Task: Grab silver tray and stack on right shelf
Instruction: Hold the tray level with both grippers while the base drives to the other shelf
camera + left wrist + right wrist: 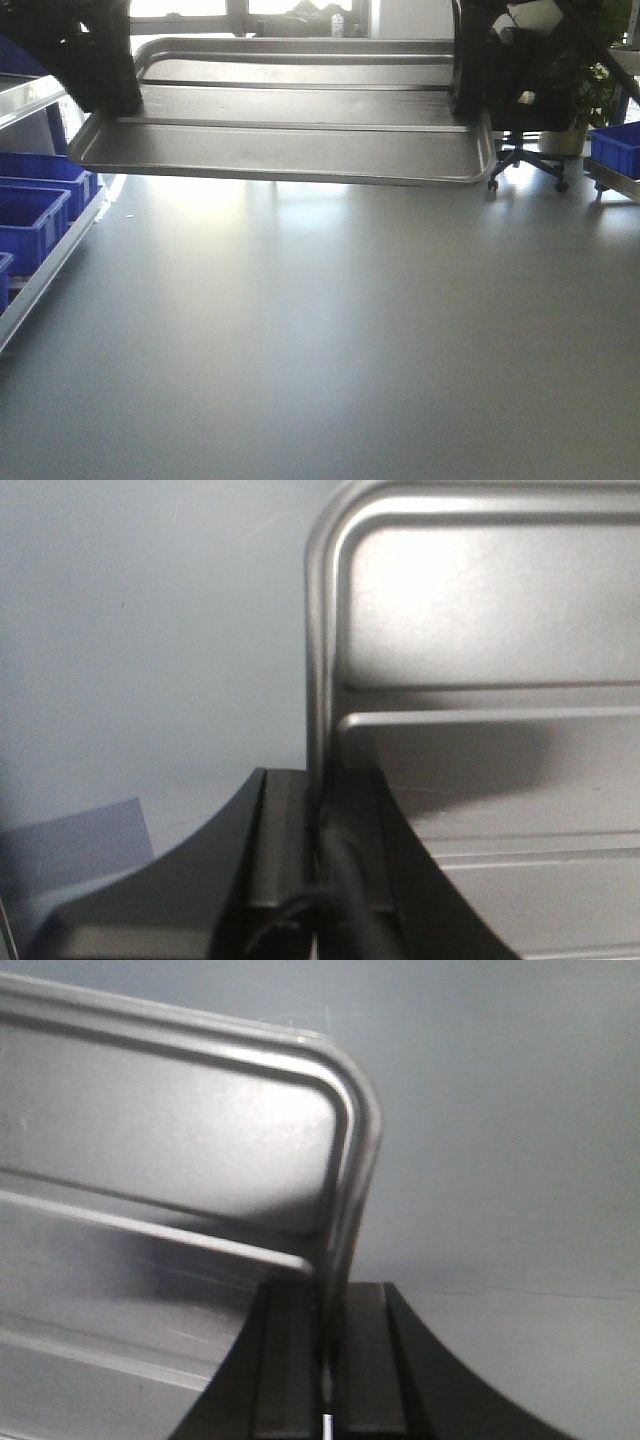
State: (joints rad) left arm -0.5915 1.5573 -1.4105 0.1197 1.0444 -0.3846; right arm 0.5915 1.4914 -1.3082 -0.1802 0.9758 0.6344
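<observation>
So the silver tray was up in the air over the grey floor, well clear of it. The left gripper had its jaws clamped tight on the rolled rim at one short end. The right gripper pinched the rim at the other end the same way. Blue bins sat on a rack off to the left. Another blue bin sat on the right shelf, and an office chair stood behind the tray.
</observation>
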